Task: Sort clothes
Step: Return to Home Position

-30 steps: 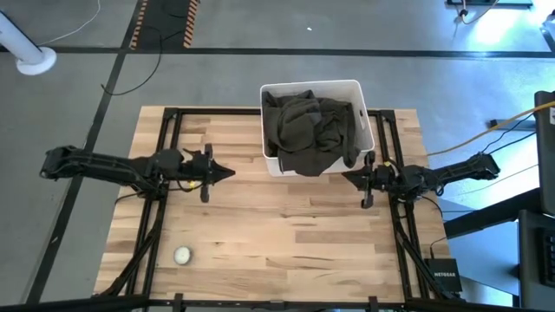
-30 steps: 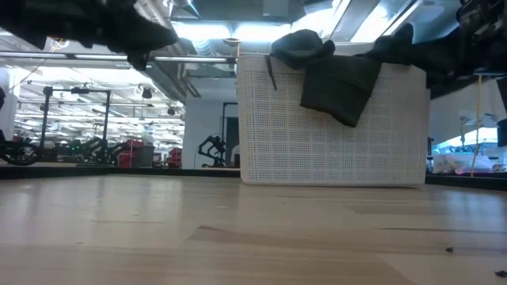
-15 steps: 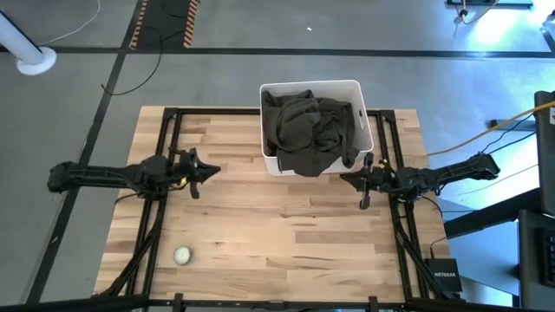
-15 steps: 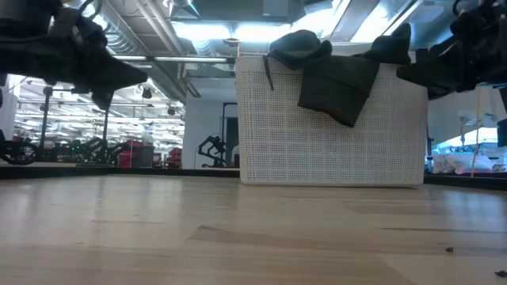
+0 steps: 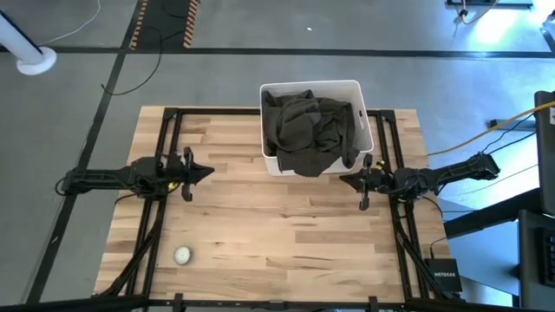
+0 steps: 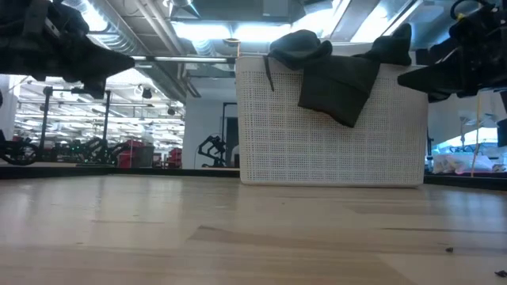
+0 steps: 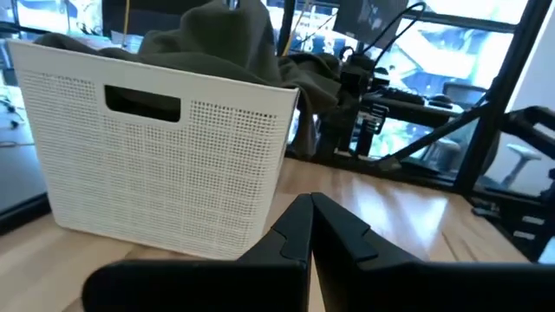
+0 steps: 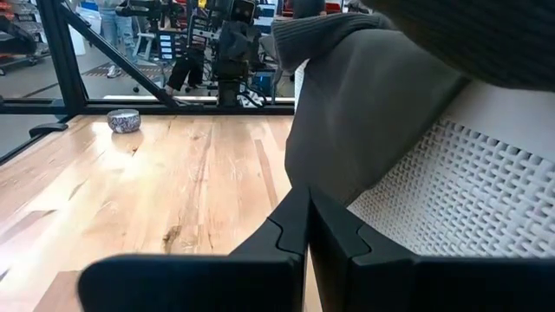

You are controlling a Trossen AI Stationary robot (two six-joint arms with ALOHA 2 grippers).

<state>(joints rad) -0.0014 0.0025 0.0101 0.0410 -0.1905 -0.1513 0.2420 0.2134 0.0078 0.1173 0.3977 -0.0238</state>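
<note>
Overhead, left gripper: fingers together, empty, above the left side of the table, pointing toward the bin.
Overhead, right gripper: fingers together, empty, just beside the bin's near right corner.
Overhead, clothes: dark heap filling the white bin at the far edge; long axis left to right.
Overhead, small round tin: near left, well apart from both arms.
Low view, clothes: heap rises above the rim; one olive fold hangs down the near wall.
Left wrist view, left gripper: closed tip to tip, nothing between.
Right wrist view, right gripper: closed, nothing held; fabric hangs just beyond.
</note>
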